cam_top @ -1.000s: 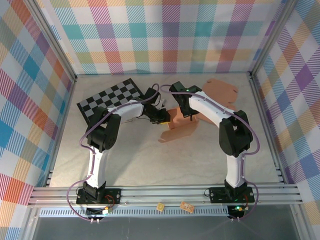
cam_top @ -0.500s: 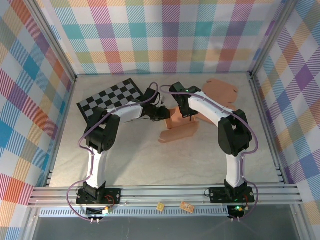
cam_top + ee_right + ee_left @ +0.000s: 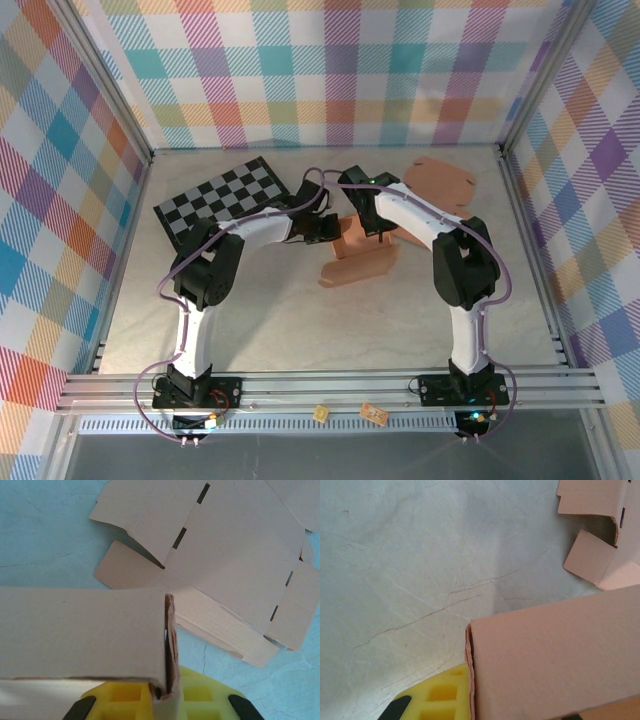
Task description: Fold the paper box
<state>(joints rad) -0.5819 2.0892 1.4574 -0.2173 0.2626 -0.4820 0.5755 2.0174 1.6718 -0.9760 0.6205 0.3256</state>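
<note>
Right gripper (image 3: pixel 162 700) pinches the paper box (image 3: pixel 225 565) wall, which runs left toward the left gripper (image 3: pixel 322 228), whose closure I cannot tell.

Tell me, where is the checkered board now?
In the top view, the checkered board lies flat at the back left, left of the paper box.

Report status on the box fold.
Right gripper shut on paper box panel. Left gripper at another panel, grip unclear. Flaps lie flat beyond. Checkered mat apart.
</note>
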